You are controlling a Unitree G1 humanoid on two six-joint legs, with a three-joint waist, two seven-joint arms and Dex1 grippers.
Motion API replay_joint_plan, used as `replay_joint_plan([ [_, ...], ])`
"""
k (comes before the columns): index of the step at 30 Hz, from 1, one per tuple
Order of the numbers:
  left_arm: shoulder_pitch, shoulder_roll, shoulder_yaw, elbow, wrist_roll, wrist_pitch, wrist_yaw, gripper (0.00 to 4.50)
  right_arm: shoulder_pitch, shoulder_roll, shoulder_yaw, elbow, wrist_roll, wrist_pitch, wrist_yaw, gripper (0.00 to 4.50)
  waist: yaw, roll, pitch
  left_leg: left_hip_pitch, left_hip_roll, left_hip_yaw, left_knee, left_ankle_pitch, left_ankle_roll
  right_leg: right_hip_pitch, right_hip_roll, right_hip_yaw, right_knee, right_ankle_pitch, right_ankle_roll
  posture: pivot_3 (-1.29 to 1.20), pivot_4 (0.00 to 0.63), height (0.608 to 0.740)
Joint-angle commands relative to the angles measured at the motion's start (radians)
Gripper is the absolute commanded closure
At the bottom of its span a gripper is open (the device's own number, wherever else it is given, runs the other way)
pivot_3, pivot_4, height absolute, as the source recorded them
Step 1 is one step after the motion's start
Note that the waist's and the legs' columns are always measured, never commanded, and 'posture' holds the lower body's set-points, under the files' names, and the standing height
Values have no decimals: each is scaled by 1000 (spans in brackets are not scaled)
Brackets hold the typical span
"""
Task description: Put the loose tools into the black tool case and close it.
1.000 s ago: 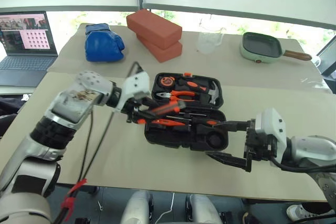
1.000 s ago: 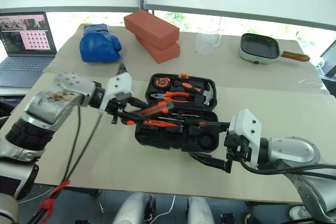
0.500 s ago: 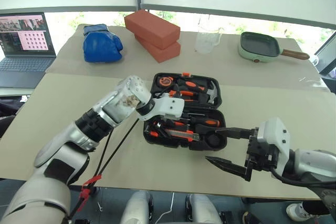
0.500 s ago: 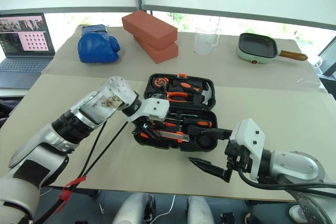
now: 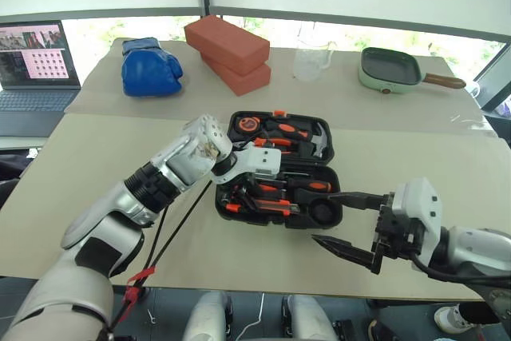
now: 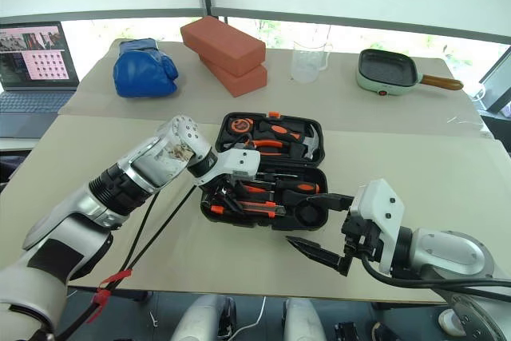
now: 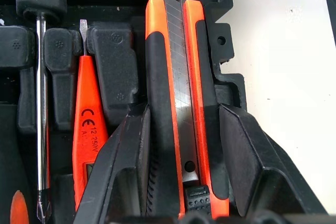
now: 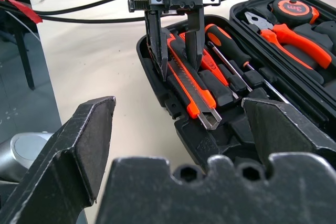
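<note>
The black tool case [image 5: 275, 224] lies open on the near table. My left gripper [image 5: 239, 189] reaches down into its front half, shut on the orange-black utility knife [image 7: 176, 77]. The knife lies along the front row of recesses. In the left wrist view a black finger [image 7: 131, 150] presses each side of its handle. Beside the knife sit a slim red tester screwdriver [image 7: 86, 124] and a black-and-orange-handled screwdriver [image 8: 228, 43]. My right gripper [image 5: 319, 216] hovers open by the case's front right corner, holding nothing.
The case's lid half [image 5: 331, 127] holds orange pliers, a tape measure and a hammer. On the far table stand two red bricks [image 5: 227, 45], a blue boxing glove [image 5: 150, 67], a clear jug [image 5: 311, 61] and a green pan [image 5: 391, 69]. A laptop [image 5: 32, 61] sits far left.
My left gripper came down and to the right with the knife, from above the case's left edge into its front half, then stayed still. The right gripper kept its place.
</note>
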Motion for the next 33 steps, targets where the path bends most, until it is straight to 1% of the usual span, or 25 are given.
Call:
replay_joint_plan([
  [1, 3, -9, 18, 15, 4, -25, 6, 1968, -29, -3, -1, 1, 8, -12, 5, 0, 1, 0, 0, 0, 0, 0, 0, 0, 0, 0, 0, 0, 0, 0, 0, 0, 150, 738],
  [2, -3, -6, 30, 14, -5, -21, 0, 1783, -33, -3, 2, 2, 9, -11, 6, 0, 3, 0, 0, 0, 0, 0, 0, 0, 0, 0, 0, 0, 0, 0, 0, 0, 150, 738],
  [4, -19, 9, 63, 2, -30, -1, -19, 986, -35, -4, 5, 3, 10, -9, 10, 0, 5, 0, 0, 0, 0, 0, 0, 0, 0, 0, 0, 0, 0, 0, 0, 0, 150, 738],
  [5, -28, 18, 89, -5, -49, 9, -26, 710, -36, -4, 6, 4, 10, -9, 11, 0, 6, 0, 0, 0, 0, 0, 1, 0, 0, 0, -1, 0, 0, 0, 0, 0, 150, 738],
  [6, -36, 27, 115, -12, -69, 14, -32, 315, -36, -5, 5, 5, 11, -9, 13, 0, 6, 0, 0, -1, 0, 0, 1, 0, 0, 0, -1, 0, 1, 0, 0, 0, 150, 738],
  [7, -44, 40, 145, -21, -96, 31, -44, 93, -37, -6, 5, 8, 12, -8, 15, 0, 6, 0, 0, -1, 0, 0, 2, 0, 0, 0, -1, 0, 1, 0, 1, 0, 150, 738],
  [9, -49, 60, 200, -36, -138, 46, -56, 93, -37, -8, 4, 12, 11, -8, 19, 0, 2, 0, 0, -1, 1, 0, 2, 0, 0, 0, -1, 0, 1, 0, 1, 0, 150, 738],
  [11, -30, 80, 259, -36, -167, 20, -46, 93, -35, -11, 0, 15, 11, -7, 23, 0, 0, 0, 0, -1, 1, 0, 1, 0, 0, -1, 0, 0, 1, 0, 0, 0, 150, 738],
  [14, 16, 111, 298, -39, -172, -32, -30, 93, -35, -14, -5, 16, 15, -5, 29, 0, 0, 0, 0, 0, 1, 0, 1, 0, 0, 0, 0, 0, 1, 0, 0, 0, 150, 738],
  [18, 104, 134, 297, -60, -161, -118, -31, 1213, -44, -21, -6, 23, 16, -2, 38, 0, 0, 0, 0, 0, 1, 0, 1, 0, 0, 0, 0, 0, 1, 0, 0, 0, 150, 738],
  [19, 116, 132, 290, -54, -145, -146, -20, 1649, -48, -22, -5, 25, 18, 0, 38, 0, 1, 0, 0, 0, 1, 0, 1, 0, 0, 0, 0, 0, 1, 0, 0, 0, 150, 738],
  [20, 123, 127, 285, -44, -130, -169, -8, 1947, -52, -24, -5, 27, 19, 1, 39, 0, 3, 0, 0, 0, 1, 0, 1, 0, 0, 0, 0, 0, 1, 0, 0, 0, 150, 738],
  [21, 129, 124, 280, -34, -118, -184, 2, 2391, -55, -25, -4, 28, 20, 2, 40, 0, 6, 0, 0, 0, 1, 0, 2, 0, 0, 0, -1, 0, 1, 0, 0, 0, 150, 738],
  [22, 135, 121, 277, -28, -113, -196, 5, 2744, -57, -26, -5, 28, 22, 4, 40, 0, 8, 0, 0, 0, 0, 0, 2, 0, 0, 0, -1, 0, 1, 0, 1, 0, 150, 738],
  [24, 140, 121, 273, -24, -110, -203, 2, 3416, -59, -27, -6, 28, 23, 7, 41, 0, 9, 0, 0, 0, 0, 0, 2, 0, 0, 0, -1, 0, 1, 0, 1, 0, 150, 738],
  [25, 144, 122, 270, -29, -112, -205, -4, 3841, -57, -28, -6, 26, 23, 8, 42, 0, 9, 0, 0, 0, 0, 0, 2, 0, 0, 0, -1, 0, 1, 0, 1, 0, 150, 738],
  [27, 152, 122, 263, -35, -107, -212, -7, 4478, -52, -29, -8, 24, 24, 9, 44, 0, 6, 0, 0, 0, 0, 0, 2, 0, 0, 0, -1, 0, 1, 0, 1, 0, 150, 738],
  [31, 159, 114, 223, -11, -38, -266, 29, 4478, -46, -27, -10, 14, 27, 14, 39, 0, 4, 0, 0, 0, 0, 0, 2, 0, 0, 0, 0, 0, 1, 0, 1, 0, 150, 738],
  [33, 164, 117, 213, -7, -33, -277, 17, 4478, -45, -26, -10, 10, 29, 16, 36, 0, 3, 0, 0, 0, 0, 0, 2, 0, 0, 0, -1, 0, 1, 0, 1, 0, 150, 738],
])
